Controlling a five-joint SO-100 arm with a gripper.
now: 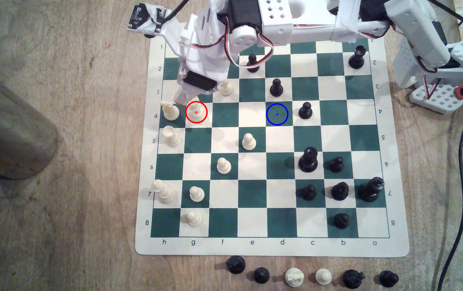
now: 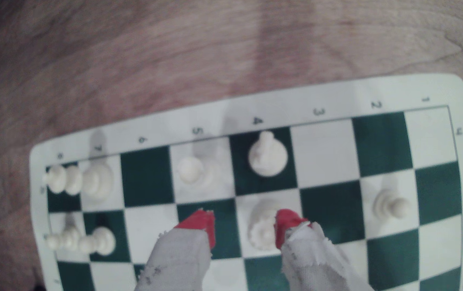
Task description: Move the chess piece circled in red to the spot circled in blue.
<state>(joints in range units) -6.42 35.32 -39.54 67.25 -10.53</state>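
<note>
Gripper (image 2: pixel 244 226) agape | one fingertip (image 2: pixel 287 223) touching rook (image 2: pixel 262 226) | neighbouring square bare

Hobby tabletop: wooden table (image 1: pixel 56 223), chessboard (image 1: pixel 272 247).

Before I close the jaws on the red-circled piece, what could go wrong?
1. The jaws are open around the circled cream piece, one red tip close to it, the other farther off: closing may tip it.
2. The cross-topped piece stands right beside it and could get bumped.
3. A black pawn neighbours the blue-ringed square; set down carefully.
</note>
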